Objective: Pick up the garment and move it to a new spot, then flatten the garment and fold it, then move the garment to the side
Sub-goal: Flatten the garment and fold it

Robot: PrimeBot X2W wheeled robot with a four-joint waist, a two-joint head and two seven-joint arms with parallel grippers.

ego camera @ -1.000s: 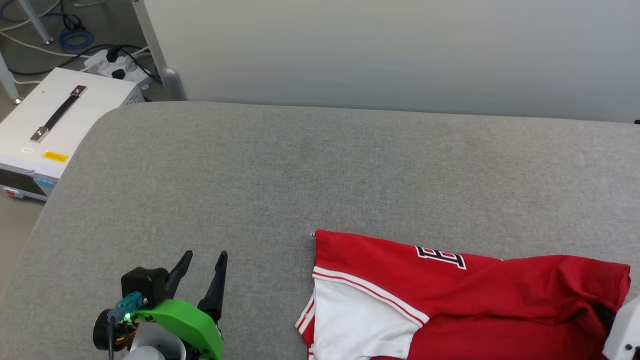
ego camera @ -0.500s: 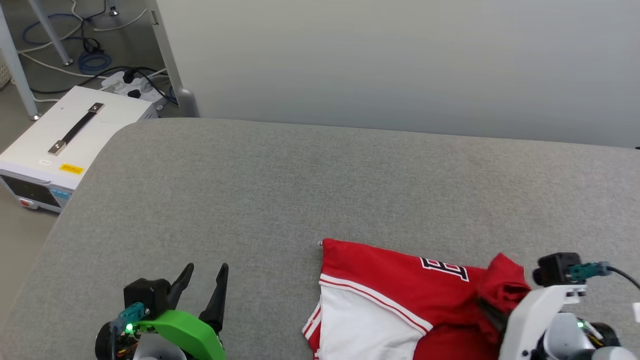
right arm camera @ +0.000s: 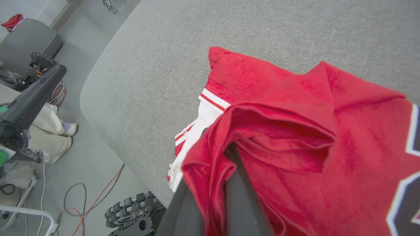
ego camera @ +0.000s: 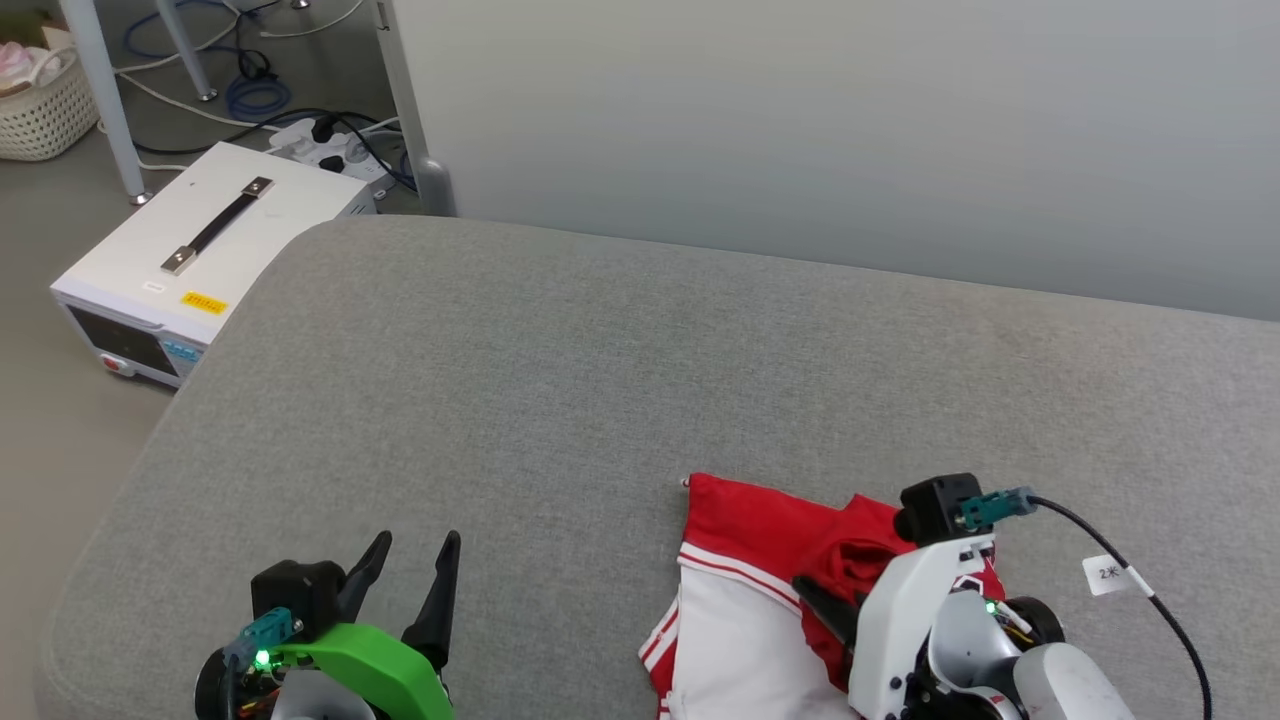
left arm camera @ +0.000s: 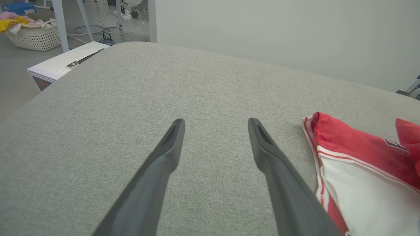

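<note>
The right gripper (ego camera: 822, 603) is clamped narrowly on a fold of the garment (ego camera: 745, 520), a red jersey T-shirt. In the right wrist view the gripper's two dark fingers (right arm camera: 244, 196) rise close together, with a bunched edge of red fabric (right arm camera: 210, 177) pinched between them and draped over their tips. The cloth held there is lifted and doubled over towards the left gripper's side, on top of the rest of the shirt.

The rest of the jersey lies on the grey fabric-covered table (ego camera: 560, 380), spreading ahead of and beneath the right gripper. Its white sleeve (ego camera: 735, 640) with red-and-white striped trim lies just to the left of that gripper's fingers. Black, white-outlined lettering (right arm camera: 410, 183) shows on the fabric at the right gripper's right.

The left gripper (ego camera: 415, 545) hovers over bare table with its fingers spread wide and nothing between them. From the left wrist view (left arm camera: 216, 124), the jersey (left arm camera: 347, 147) sits to the right of the left gripper, apart from its fingers.

Beyond the table, ahead and to the left of the left gripper, a white case with a carry handle (ego camera: 215, 240) stands on the floor, and a woven basket (ego camera: 45, 105) stands farther off. A person's feet in pale shoes (right arm camera: 65, 137) stand on the floor beside the table's edge.
</note>
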